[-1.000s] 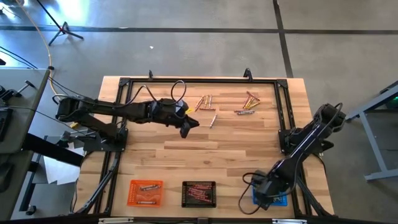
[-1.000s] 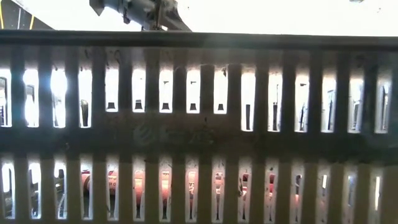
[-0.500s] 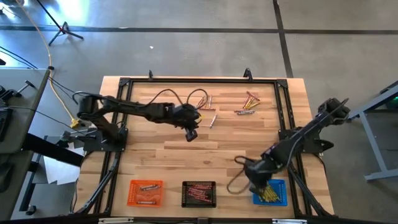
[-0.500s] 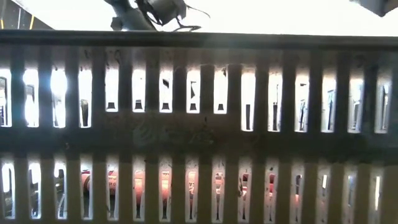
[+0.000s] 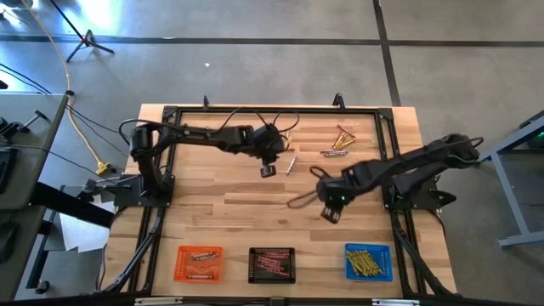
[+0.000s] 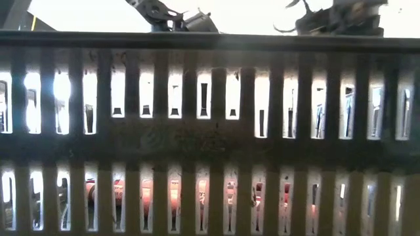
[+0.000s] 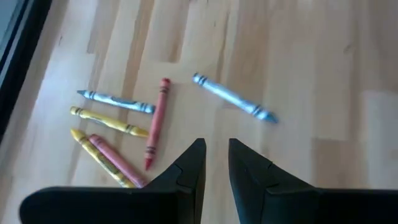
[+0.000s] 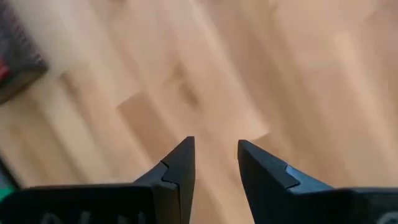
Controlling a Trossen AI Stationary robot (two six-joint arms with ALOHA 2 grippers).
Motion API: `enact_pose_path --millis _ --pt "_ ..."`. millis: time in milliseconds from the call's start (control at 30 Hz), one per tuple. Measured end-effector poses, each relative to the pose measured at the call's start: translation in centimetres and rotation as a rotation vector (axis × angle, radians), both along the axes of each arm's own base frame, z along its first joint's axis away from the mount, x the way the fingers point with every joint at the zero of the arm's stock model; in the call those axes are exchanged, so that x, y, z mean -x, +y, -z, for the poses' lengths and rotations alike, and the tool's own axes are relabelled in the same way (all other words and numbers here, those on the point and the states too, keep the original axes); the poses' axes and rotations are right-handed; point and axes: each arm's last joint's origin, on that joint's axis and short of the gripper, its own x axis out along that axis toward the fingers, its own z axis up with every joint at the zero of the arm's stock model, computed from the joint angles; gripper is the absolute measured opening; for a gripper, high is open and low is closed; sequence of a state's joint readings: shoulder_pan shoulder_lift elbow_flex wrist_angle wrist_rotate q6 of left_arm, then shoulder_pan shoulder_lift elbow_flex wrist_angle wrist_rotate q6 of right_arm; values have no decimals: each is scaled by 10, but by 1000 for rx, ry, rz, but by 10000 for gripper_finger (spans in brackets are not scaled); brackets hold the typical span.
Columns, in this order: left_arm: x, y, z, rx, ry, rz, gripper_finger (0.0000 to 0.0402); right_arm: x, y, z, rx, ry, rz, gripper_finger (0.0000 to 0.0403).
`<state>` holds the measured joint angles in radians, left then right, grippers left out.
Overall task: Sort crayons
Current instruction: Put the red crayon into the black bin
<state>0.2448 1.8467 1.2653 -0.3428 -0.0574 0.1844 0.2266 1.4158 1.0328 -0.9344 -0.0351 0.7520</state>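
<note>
Loose crayons lie flat on the wooden table in two groups at the far side: one group (image 5: 280,140) with a single grey crayon (image 5: 291,161) beside it, and another (image 5: 340,140) farther right. My left gripper (image 5: 266,171) hovers open just near-left of the first group. In its wrist view the narrow gap (image 7: 216,158) is empty, with a red crayon (image 7: 155,121) and the grey crayon (image 7: 233,106) ahead. My right gripper (image 5: 330,212) hangs open over bare wood at the table's middle right, nothing between its fingers (image 8: 216,162).
Three square trays stand along the near edge: orange (image 5: 198,263), black (image 5: 272,263) with red crayons, blue (image 5: 368,262) with yellow crayons. A black frame (image 5: 387,153) borders the table. In the low view the black tray's slotted wall (image 6: 210,131) hides the table.
My right gripper has left the blue tray and swung toward the table's far left, to the middle right of the table; the tray's yellow crayons now show. My left hand has reached toward the table's right, nearer the crayons, sinking and rolling about its own axis.
</note>
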Motion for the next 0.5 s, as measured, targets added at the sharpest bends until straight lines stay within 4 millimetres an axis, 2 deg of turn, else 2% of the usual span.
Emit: enact_pose_path --millis 300,500 --pt "-18 36 39 -9 141 0 58 -6 -48 0 71 -8 50 106" --pt "-30 56 43 10 200 -29 58 -6 -69 0 72 -5 127 106"
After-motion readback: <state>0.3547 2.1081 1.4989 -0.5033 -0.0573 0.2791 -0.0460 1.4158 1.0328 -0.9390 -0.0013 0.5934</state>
